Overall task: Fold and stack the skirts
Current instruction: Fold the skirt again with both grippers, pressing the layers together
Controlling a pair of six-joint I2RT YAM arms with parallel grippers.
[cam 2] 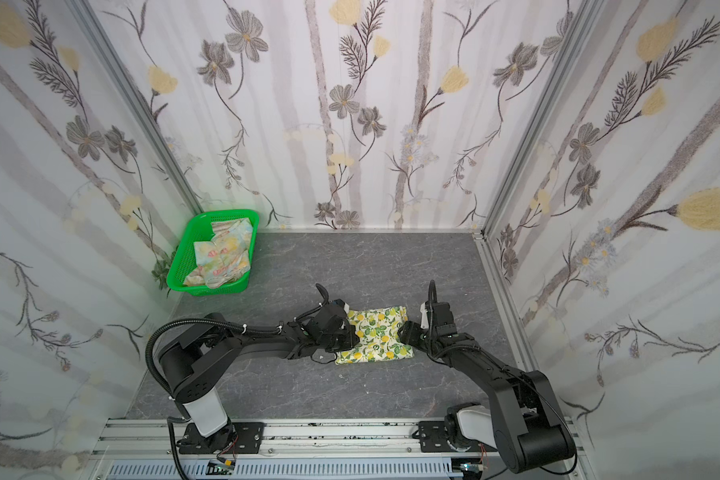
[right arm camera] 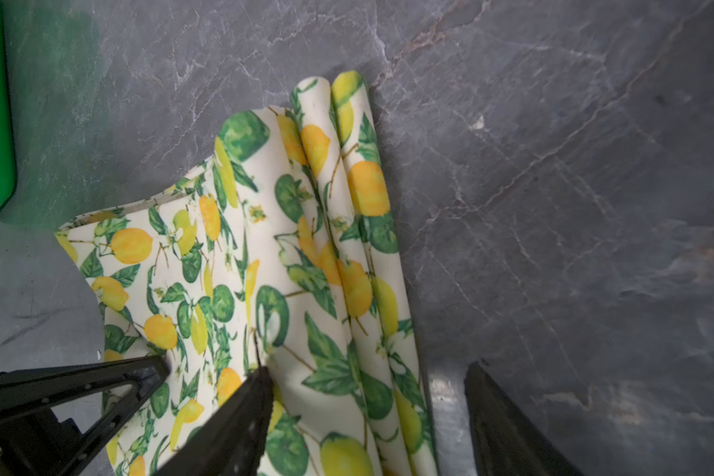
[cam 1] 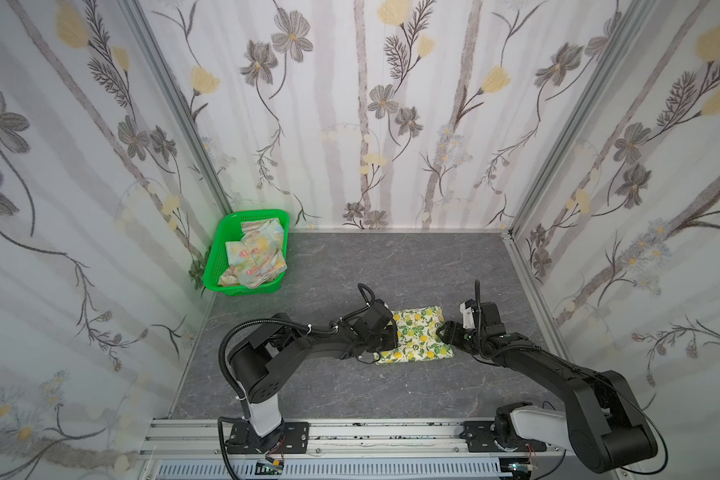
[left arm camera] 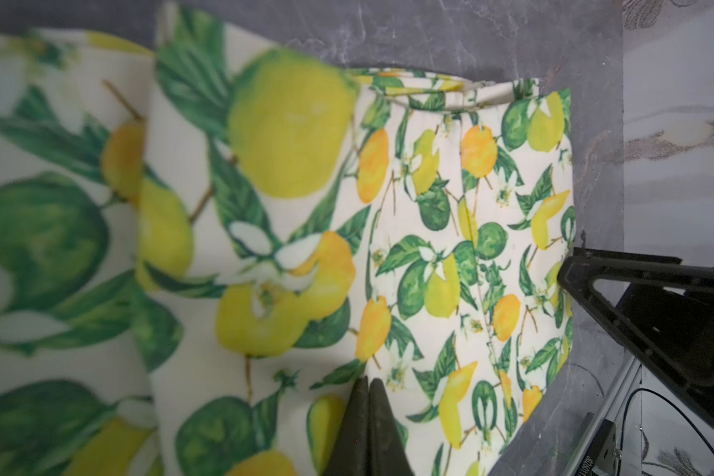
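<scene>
The cream lemon-print skirt [cam 1: 420,338] [cam 2: 373,338] lies folded on the grey table, between the two arms in both top views. My left gripper [cam 1: 391,337] [left arm camera: 367,385] is shut at the skirt's left edge; its tips are pressed together over the cloth with no cloth visible between them. My right gripper [cam 1: 443,332] [right arm camera: 367,371] stands open over the skirt's right edge. One of its fingers [right arm camera: 256,387] is over the print and the other is over bare table, with the skirt's rolled edge [right arm camera: 367,247] between them. The pastel skirt [cam 1: 255,253] [cam 2: 224,254] lies crumpled in the basket.
The green perforated basket [cam 1: 213,262] [cam 2: 177,262] sits in the far left corner against the wall. Flowered walls close three sides. A metal rail [cam 1: 350,432] carrying both arm bases runs along the front edge. Grey marble tabletop [cam 1: 391,266] stretches behind the lemon skirt.
</scene>
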